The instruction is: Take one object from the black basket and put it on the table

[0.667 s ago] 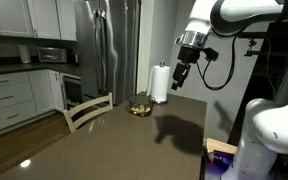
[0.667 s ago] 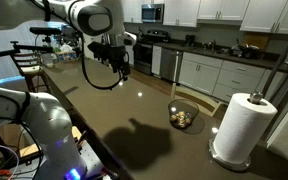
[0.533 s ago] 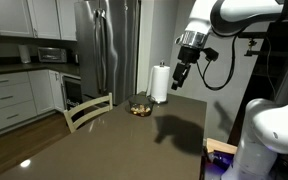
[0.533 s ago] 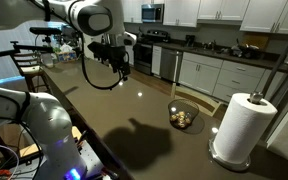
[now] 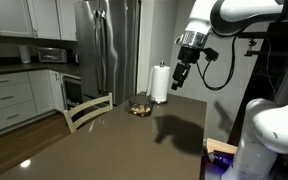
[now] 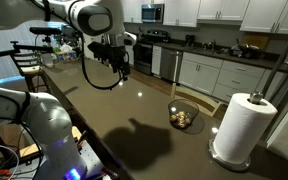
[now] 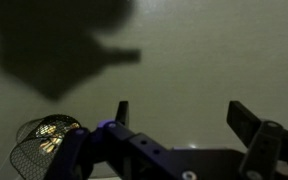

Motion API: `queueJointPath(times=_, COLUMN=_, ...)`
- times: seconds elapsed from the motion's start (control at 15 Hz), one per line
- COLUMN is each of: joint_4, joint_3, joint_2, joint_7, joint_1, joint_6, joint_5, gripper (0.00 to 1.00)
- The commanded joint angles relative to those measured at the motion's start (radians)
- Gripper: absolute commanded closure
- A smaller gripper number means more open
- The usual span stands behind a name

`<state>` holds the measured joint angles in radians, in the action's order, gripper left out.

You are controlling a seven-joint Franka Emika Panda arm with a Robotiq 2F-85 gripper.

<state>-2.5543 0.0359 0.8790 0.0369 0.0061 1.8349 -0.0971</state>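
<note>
The black basket is a small low round dark wire basket with several yellowish objects inside. It stands on the dark brown glossy table at its far end, and shows in both exterior views and at the lower left of the wrist view. My gripper hangs well above the table, to the side of the basket and apart from it. It also shows in an exterior view. In the wrist view its fingers are spread wide with nothing between them.
A white paper-towel roll stands upright beside the basket, also seen in an exterior view. A wooden chair sits at the table's side. A steel fridge and white kitchen counters lie beyond.
</note>
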Motion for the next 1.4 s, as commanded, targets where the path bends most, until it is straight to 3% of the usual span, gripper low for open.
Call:
queueJointPath(times=0.0, joint_4=0.014, joint_3=-0.004, joint_2=-0.017, joint_7=-0.003, joint_1=-0.013, joint_6=0.002, joint_5=-0.003, gripper=0.00)
queueJointPath(times=0.33, joint_4=0.119, joint_3=0.000, joint_2=-0.144, joint_7=0.002, joint_1=-0.036, joint_6=0.029, joint_5=0.019, gripper=0.00)
queueJointPath(times=0.93, joint_4=0.431, joint_3=0.033, joint_2=-0.513, joint_7=-0.005, joint_1=-0.062, joint_6=-0.037, joint_5=0.045, gripper=0.00)
queueJointPath(times=1.33, joint_4=0.525, joint_3=0.069, joint_2=-0.681, joint_7=-0.004, joint_1=-0.087, joint_6=-0.007, joint_5=0.047, gripper=0.00)
